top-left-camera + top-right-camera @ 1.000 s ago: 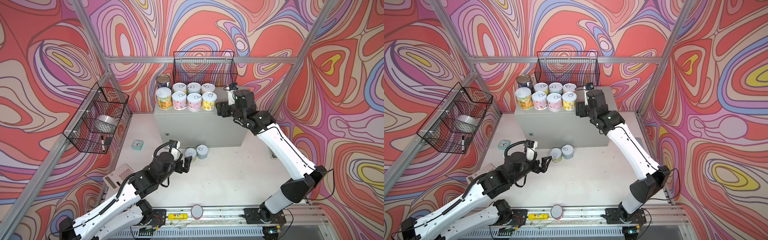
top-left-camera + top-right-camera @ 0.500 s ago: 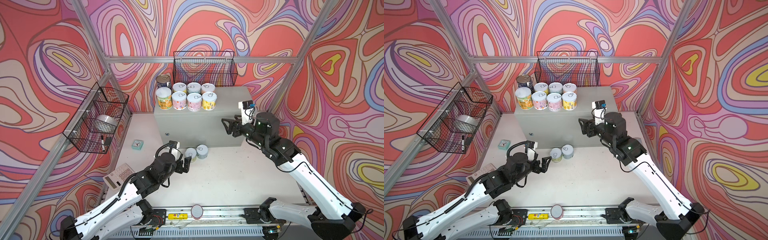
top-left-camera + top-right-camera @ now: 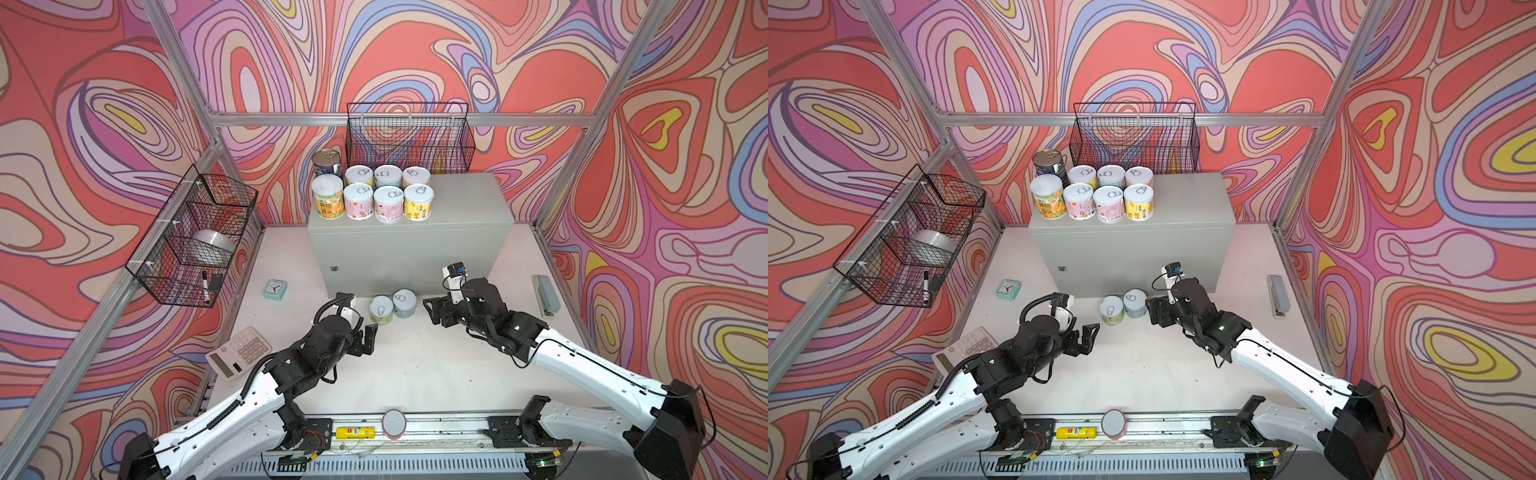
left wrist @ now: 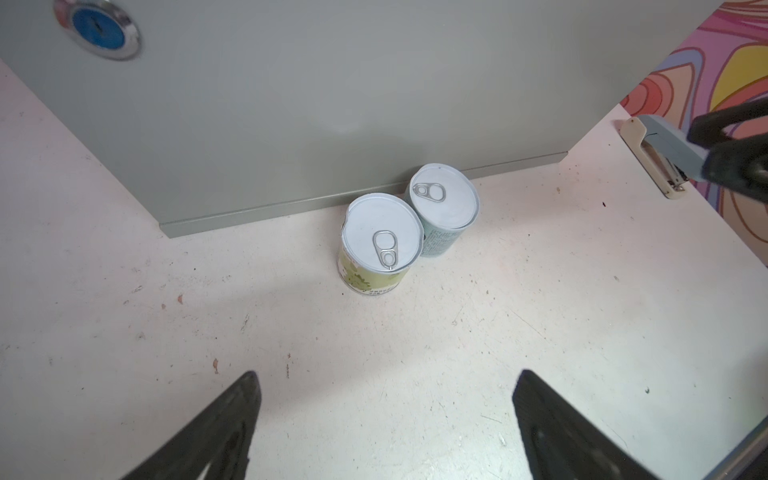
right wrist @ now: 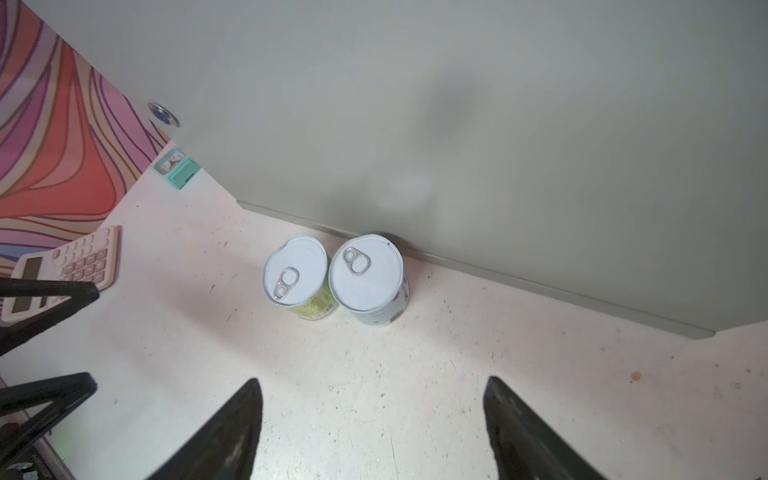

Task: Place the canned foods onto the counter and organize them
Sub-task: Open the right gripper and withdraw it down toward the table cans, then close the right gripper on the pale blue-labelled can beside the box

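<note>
Top views both give you the count: eight tins (image 3: pixel 374 195) stand in two rows at the upper left of the counter (image 3: pixel 457 199), so most of the job looks done. Two are left on the table (image 3: pixel 415 374) at mid-frame, the green-labelled tin (image 3: pixel 381 309) and the pale-blue tin (image 3: pixel 404 302), upright and touching at the foot of the counter's front.

The left gripper (image 3: pixel 368 340) sits just beside the green one and the right gripper (image 3: pixel 432 311) near the blue one. Both have their jaws spread and hold nothing.

Only the top views show you the free space on the counter's right half. Only the wrist views show bare table between each pair of fingers. The left wrist view adds the stapler (image 4: pixel 656 153) at its right edge, and the right wrist view adds the calculator (image 5: pixel 66 270) at its left edge.
</note>
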Action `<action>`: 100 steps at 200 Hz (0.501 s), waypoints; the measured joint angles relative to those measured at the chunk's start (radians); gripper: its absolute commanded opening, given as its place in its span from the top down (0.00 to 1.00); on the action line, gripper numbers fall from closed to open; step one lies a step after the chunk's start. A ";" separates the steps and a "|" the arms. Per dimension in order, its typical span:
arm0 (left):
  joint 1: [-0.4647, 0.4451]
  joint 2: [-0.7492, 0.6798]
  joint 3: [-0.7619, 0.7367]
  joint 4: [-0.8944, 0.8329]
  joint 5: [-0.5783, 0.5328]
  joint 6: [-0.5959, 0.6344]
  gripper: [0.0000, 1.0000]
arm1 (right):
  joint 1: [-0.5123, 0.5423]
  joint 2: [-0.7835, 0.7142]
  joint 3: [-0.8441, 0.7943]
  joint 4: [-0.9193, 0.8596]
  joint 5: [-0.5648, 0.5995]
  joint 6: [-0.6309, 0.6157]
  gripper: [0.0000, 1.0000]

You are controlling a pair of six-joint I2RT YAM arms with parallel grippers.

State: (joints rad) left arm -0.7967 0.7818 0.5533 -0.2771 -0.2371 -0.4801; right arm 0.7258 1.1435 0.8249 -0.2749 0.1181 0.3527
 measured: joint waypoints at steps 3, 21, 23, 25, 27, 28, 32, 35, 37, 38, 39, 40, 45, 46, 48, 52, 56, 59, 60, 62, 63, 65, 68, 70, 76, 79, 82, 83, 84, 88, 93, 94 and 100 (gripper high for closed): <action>0.000 -0.002 -0.005 0.003 0.000 -0.003 0.03 | 0.000 0.006 -0.006 0.007 0.000 0.003 0.13; 0.000 -0.017 -0.037 0.037 -0.004 -0.013 0.02 | 0.003 0.046 -0.036 0.052 0.001 0.009 0.13; 0.000 -0.020 -0.043 0.043 -0.005 -0.016 0.02 | 0.004 0.048 -0.039 0.055 0.002 0.008 0.13; 0.001 -0.023 -0.048 0.047 -0.006 -0.017 0.03 | 0.005 0.051 -0.042 0.062 0.002 0.008 0.13; 0.001 -0.025 -0.056 0.053 -0.006 -0.020 0.02 | 0.006 0.053 -0.046 0.064 0.002 0.008 0.13; 0.001 -0.026 -0.058 0.055 -0.006 -0.021 0.02 | 0.007 0.055 -0.048 0.069 0.003 0.008 0.13; 0.002 -0.031 -0.071 0.063 -0.006 -0.024 0.02 | 0.009 0.059 -0.055 0.076 0.004 0.008 0.12; 0.002 -0.034 -0.080 0.068 -0.006 -0.028 0.02 | 0.011 0.061 -0.061 0.083 0.005 0.008 0.12; 0.003 -0.035 -0.084 0.070 -0.006 -0.029 0.02 | 0.013 0.062 -0.065 0.088 0.005 0.008 0.12; 0.003 -0.035 -0.086 0.071 -0.006 -0.030 0.02 | 0.013 0.062 -0.067 0.090 0.006 0.008 0.12; 0.003 -0.035 -0.089 0.072 -0.006 -0.031 0.02 | 0.014 0.063 -0.070 0.093 0.006 0.008 0.12; 0.004 -0.035 -0.092 0.073 -0.006 -0.032 0.02 | 0.014 0.064 -0.071 0.094 0.006 0.008 0.12; 0.005 -0.034 -0.103 0.079 -0.006 -0.037 0.02 | 0.018 0.065 -0.082 0.106 0.006 0.008 0.12; 0.005 -0.034 -0.105 0.080 -0.006 -0.038 0.02 | 0.019 0.065 -0.085 0.110 0.007 0.008 0.12; 0.005 -0.032 -0.108 0.082 -0.006 -0.040 0.02 | 0.021 0.066 -0.089 0.114 0.008 0.008 0.12; 0.005 -0.029 -0.115 0.086 -0.006 -0.044 0.02 | 0.024 0.066 -0.097 0.122 0.010 0.008 0.12; 0.005 -0.024 -0.119 0.090 -0.006 -0.048 0.02 | 0.029 0.069 -0.105 0.133 0.013 0.008 0.12; 0.005 -0.020 -0.122 0.092 -0.005 -0.049 0.02 | 0.033 0.070 -0.111 0.141 0.015 0.009 0.12; 0.005 -0.019 -0.122 0.092 -0.005 -0.049 0.02 | 0.035 0.072 -0.114 0.144 0.015 0.008 0.12; 0.005 -0.015 -0.123 0.093 -0.005 -0.050 0.02 | 0.038 0.073 -0.117 0.148 0.017 0.008 0.12; 0.005 -0.013 -0.123 0.093 -0.005 -0.050 0.02 | 0.040 0.074 -0.118 0.150 0.018 0.008 0.12; 0.005 -0.011 -0.123 0.095 -0.005 -0.052 0.02 | 0.043 0.076 -0.122 0.154 0.020 0.008 0.12; 0.005 -0.007 -0.124 0.095 -0.003 -0.052 0.02 | 0.048 0.080 -0.127 0.161 0.022 0.008 0.12; 0.005 -0.002 -0.124 0.097 -0.002 -0.053 0.02 | 0.053 0.085 -0.130 0.167 0.024 0.008 0.12; 0.005 0.008 -0.124 0.105 0.000 -0.055 0.02 | 0.063 0.098 -0.137 0.180 0.031 0.008 0.12; 0.005 0.011 -0.124 0.109 0.001 -0.056 0.02 | 0.069 0.106 -0.140 0.187 0.034 0.008 0.12; 0.005 0.016 -0.124 0.114 0.001 -0.056 0.02 | 0.075 0.116 -0.143 0.195 0.038 0.007 0.12; 0.006 0.017 -0.124 0.115 0.002 -0.056 0.02 | 0.076 0.118 -0.143 0.196 0.039 0.007 0.12; 0.006 0.019 -0.124 0.117 0.002 -0.056 0.02 | 0.077 0.121 -0.144 0.198 0.040 0.007 0.12; 0.006 0.023 -0.124 0.123 0.002 -0.056 0.02 | 0.084 0.134 -0.148 0.209 0.044 0.007 0.12; 0.007 0.027 -0.125 0.131 0.004 -0.056 0.02 | 0.092 0.151 -0.155 0.225 0.051 0.006 0.12; 0.008 0.028 -0.125 0.132 0.005 -0.056 0.02 | 0.093 0.154 -0.156 0.228 0.051 0.006 0.12; 0.011 0.032 -0.128 0.144 0.008 -0.057 0.02 | 0.100 0.168 -0.164 0.242 0.056 0.005 0.13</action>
State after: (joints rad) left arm -0.7853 0.8143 0.4252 -0.1329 -0.2295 -0.5369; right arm 0.8253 1.3113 0.6605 -0.0326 0.1741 0.3576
